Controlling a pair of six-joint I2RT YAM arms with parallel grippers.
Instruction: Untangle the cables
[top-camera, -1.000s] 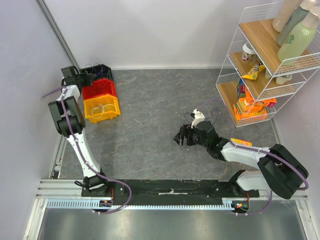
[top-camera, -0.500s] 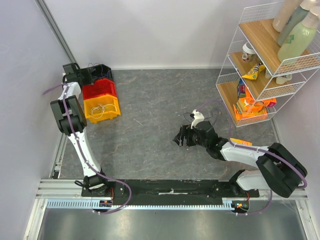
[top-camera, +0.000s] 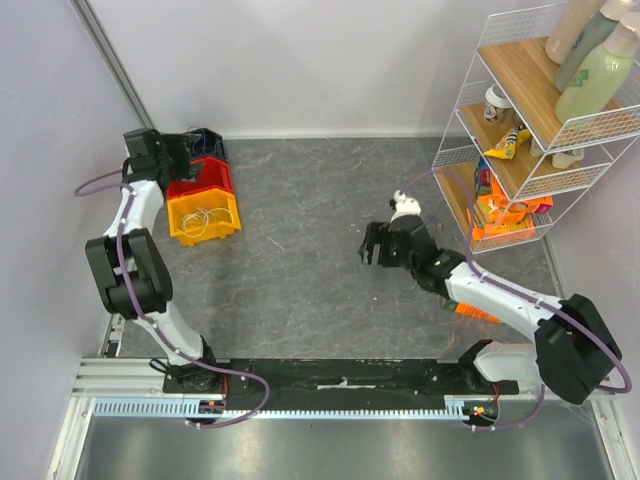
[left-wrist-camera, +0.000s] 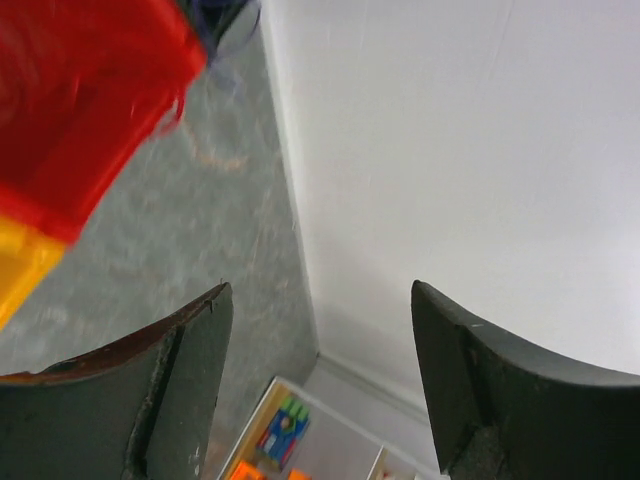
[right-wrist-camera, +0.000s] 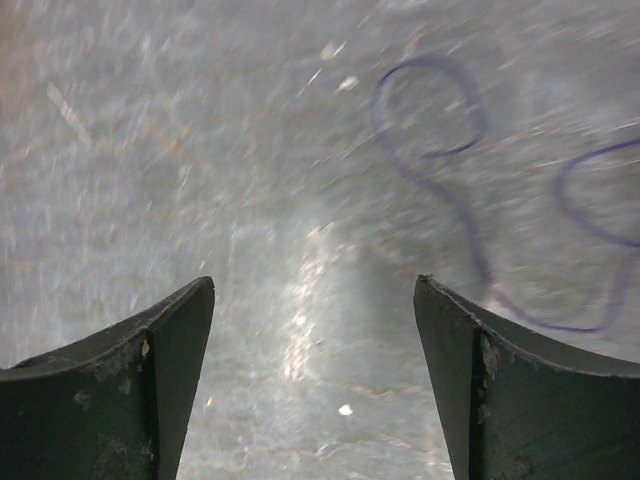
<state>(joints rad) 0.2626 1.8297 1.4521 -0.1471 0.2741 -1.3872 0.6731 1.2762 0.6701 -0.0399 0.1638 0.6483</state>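
Note:
A dark purple cable (right-wrist-camera: 432, 60) lies in loose loops on the grey floor, ahead and to the right of my right gripper (right-wrist-camera: 315, 285). That gripper is open, with nothing between its fingers. In the top view the right gripper (top-camera: 373, 248) hovers mid-table. My left gripper (top-camera: 193, 152) sits at the back left by the stacked bins, open and empty (left-wrist-camera: 320, 300). A white cable (top-camera: 203, 216) is coiled in the yellow bin (top-camera: 226, 226). Dark cables (top-camera: 188, 132) stick out of the black bin (top-camera: 212, 138).
A red bin (top-camera: 200, 180) sits between the black and yellow ones, and fills the upper left of the left wrist view (left-wrist-camera: 80, 100). A white wire rack (top-camera: 505, 170) with bottles and packets stands at the right. An orange packet (top-camera: 470, 310) lies under the right forearm. Walls close the back and left.
The left gripper's jaws went from shut to open, and the gripper lifted up from the bins. The right gripper shifted back and to the right, staying open.

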